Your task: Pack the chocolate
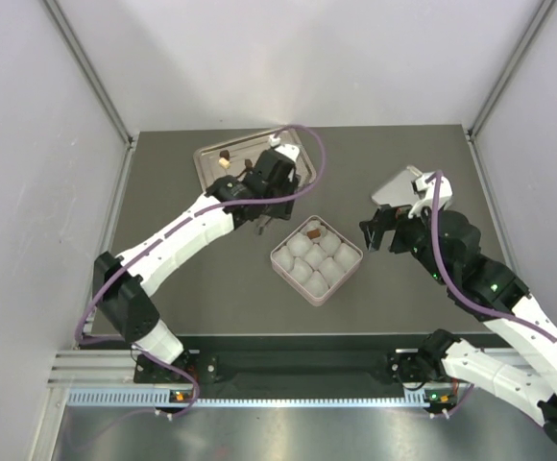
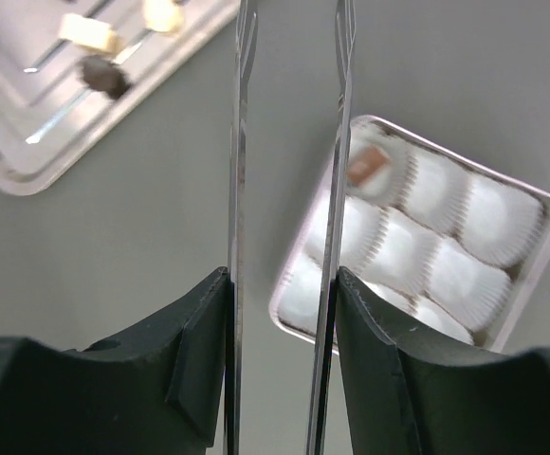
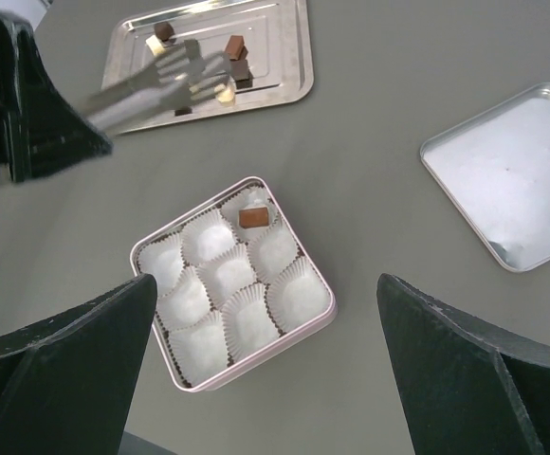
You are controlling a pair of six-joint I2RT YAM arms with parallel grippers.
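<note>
One brown chocolate (image 3: 253, 217) lies in the pink box's (image 3: 256, 364) far corner, the right gripper (image 1: 376, 230) gaping wide and empty beside it, the left gripper (image 2: 291, 57) just beyond, narrowly parted on nothing, the other chocolates (image 3: 235, 45) farther off on the silver tray (image 3: 284, 57).

One pink box (image 3: 284, 339). Nine white paper cups (image 3: 228, 275) inside, three by three. Pieces of chocolate (image 3: 253, 217): one brown in box, roughly six more on ribbed tray (image 3: 275, 43) — some hidden, count unsure. Metal trays: two — ribbed tray plus plain tray (image 3: 507, 175).
</note>
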